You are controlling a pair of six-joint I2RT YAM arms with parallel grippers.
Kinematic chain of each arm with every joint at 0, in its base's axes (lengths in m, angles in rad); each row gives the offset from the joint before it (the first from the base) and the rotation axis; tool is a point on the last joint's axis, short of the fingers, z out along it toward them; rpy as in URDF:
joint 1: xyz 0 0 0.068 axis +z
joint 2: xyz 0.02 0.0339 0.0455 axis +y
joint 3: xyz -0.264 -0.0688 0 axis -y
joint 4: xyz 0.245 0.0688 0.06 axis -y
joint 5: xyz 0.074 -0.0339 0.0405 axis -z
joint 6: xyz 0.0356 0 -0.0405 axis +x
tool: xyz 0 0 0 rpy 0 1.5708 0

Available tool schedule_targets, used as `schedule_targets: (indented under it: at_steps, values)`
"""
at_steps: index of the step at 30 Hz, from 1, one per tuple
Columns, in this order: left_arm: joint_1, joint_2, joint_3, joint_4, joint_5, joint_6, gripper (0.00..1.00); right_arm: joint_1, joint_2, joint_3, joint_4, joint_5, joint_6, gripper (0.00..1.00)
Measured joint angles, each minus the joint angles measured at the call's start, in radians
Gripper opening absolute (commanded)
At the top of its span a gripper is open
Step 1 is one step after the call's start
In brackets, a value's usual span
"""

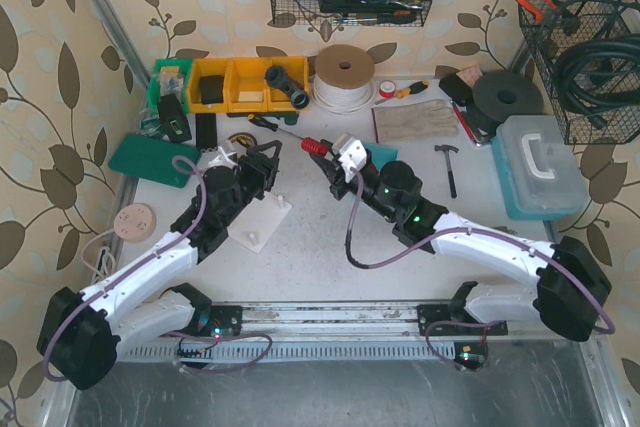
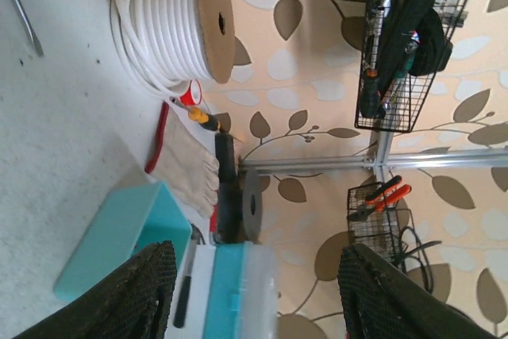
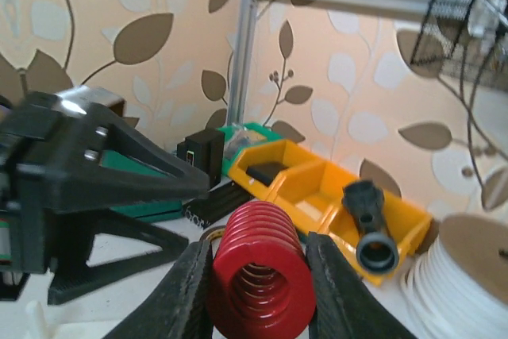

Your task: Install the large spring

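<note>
The large red spring is clamped between the two fingers of my right gripper, held above the table with its open end facing the camera. In the top view the spring sticks out of the right gripper at the table's middle. My left gripper is open and empty just left of it, above a white base plate with a small peg. The left wrist view shows its fingers wide apart with nothing between them. The left gripper's black body fills the left of the right wrist view.
Yellow bins and a white tubing spool stand at the back. A teal box, a hammer and gloves lie to the right. A green pad lies at the left. Wire baskets hang above.
</note>
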Motion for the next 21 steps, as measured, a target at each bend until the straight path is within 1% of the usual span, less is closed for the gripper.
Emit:
schedule_targets:
  at_steps: [4, 8, 11, 17, 21]
  values:
    - [0.000, 0.063, 0.002, 0.049, 0.029, -0.133, 0.59, 0.037, 0.048, 0.000, 0.093, -0.002, -0.117, 0.00]
    - [0.000, 0.086, 0.006, 0.061, 0.053, -0.193, 0.61, 0.083, 0.123, 0.001, 0.146, 0.006, -0.224, 0.00]
    - [0.000, 0.065, 0.005, 0.066, 0.044, -0.222, 0.63, 0.105, 0.172, 0.002, 0.174, 0.020, -0.273, 0.00]
    - [0.000, -0.036, -0.005, 0.066, -0.032, -0.257, 0.56, 0.110, 0.257, 0.033, 0.244, 0.055, -0.315, 0.00]
    - [0.001, -0.054, -0.011, 0.064, -0.061, -0.282, 0.52, 0.119, 0.307, 0.073, 0.285, 0.070, -0.329, 0.00]
